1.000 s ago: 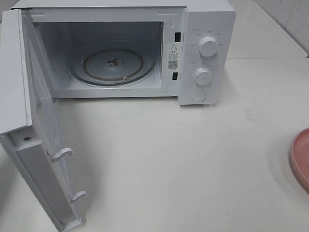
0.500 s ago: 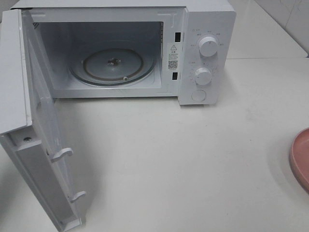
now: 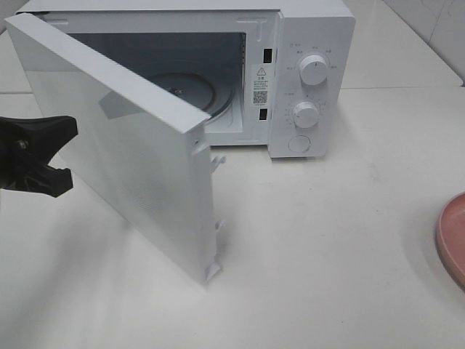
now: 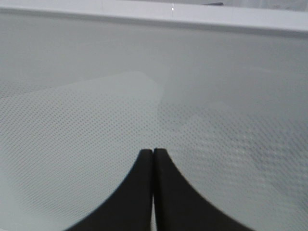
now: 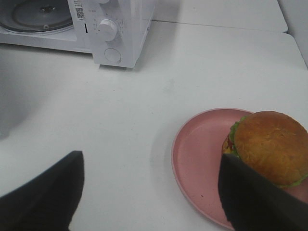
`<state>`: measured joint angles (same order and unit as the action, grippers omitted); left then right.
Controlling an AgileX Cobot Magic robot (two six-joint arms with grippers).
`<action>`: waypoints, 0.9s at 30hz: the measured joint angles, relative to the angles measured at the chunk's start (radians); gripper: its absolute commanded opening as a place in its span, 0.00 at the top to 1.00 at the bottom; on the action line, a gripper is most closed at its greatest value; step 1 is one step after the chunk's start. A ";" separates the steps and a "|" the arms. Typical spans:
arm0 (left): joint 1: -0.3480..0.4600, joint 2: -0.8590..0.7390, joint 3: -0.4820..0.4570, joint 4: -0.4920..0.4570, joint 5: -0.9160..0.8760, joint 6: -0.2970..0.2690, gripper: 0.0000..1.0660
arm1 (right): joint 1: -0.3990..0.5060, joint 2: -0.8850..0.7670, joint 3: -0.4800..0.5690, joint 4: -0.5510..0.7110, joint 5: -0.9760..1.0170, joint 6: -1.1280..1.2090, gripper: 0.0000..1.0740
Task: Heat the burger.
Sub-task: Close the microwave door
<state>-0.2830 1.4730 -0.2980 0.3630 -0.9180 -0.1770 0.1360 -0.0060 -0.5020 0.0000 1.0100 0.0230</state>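
Observation:
The burger (image 5: 269,147), with a golden-brown bun and green lettuce, sits on a round pink plate (image 5: 197,159) in the right wrist view. My right gripper (image 5: 150,161) hovers open above the table beside the plate, holding nothing. In the high view only the plate's edge (image 3: 452,240) shows at far right; the burger is out of frame there. The white microwave (image 3: 305,73) stands at the back with its door (image 3: 131,167) swung about halfway. My left gripper (image 3: 65,156) is at the door's outer face, its fingertips (image 4: 144,159) shut together against the dotted door panel.
The glass turntable (image 3: 196,91) inside the microwave is partly hidden by the door. Two knobs and a button sit on the microwave's right panel (image 3: 306,115). White tabletop (image 3: 327,254) stretches between microwave and plate.
The microwave door has swung from wide open to roughly half shut. My left gripper has come into the high view at the left, in front of the door. The plate has not moved.

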 measured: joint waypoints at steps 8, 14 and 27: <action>-0.113 0.071 -0.051 -0.145 -0.001 0.020 1.00 | 0.000 0.000 0.000 0.000 0.000 0.000 0.29; -0.178 0.115 -0.109 -0.222 -0.001 0.035 1.00 | 0.000 0.000 0.000 0.000 0.000 0.000 0.29; -0.313 0.222 -0.294 -0.433 0.066 0.123 1.00 | 0.000 0.000 0.000 0.000 0.000 0.000 0.29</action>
<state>-0.5960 1.6950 -0.5920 -0.0700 -0.8520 -0.0540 0.1360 -0.0060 -0.5020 0.0000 1.0100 0.0230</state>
